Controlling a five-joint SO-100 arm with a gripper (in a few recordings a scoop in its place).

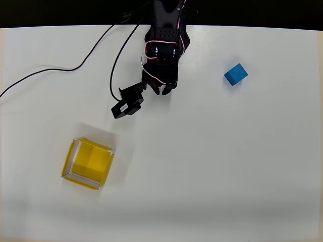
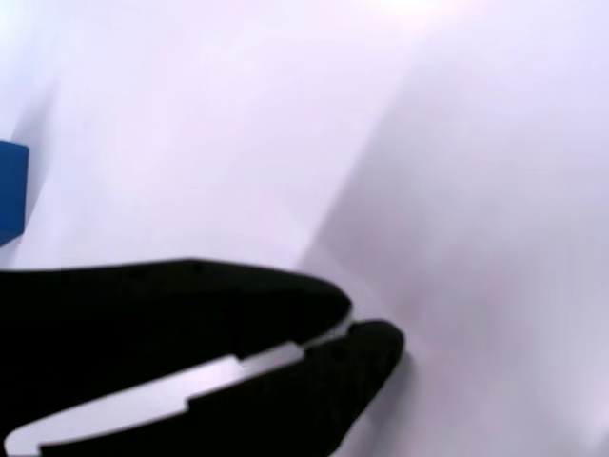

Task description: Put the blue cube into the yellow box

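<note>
The arm (image 1: 164,45) is black all over, with red-and-white wires looped across its body. A boxy black camera module (image 1: 128,103) (white label on top) sits beside the black gripper (image 1: 162,88).

Matt bright-blue cube (image 1: 235,74), smooth white matt worktop (image 1: 227,161), matt black plastic tool (image 2: 347,328), yellow box (image 1: 88,163) with pale, paper-like rims

In the overhead view, bare white table (image 1: 212,166) is lying open all around the blue cube (image 1: 235,74) and between it and the yellow box (image 1: 89,163). Only a black cable (image 1: 75,67) is trailing across the far left, well apart from both.
</note>
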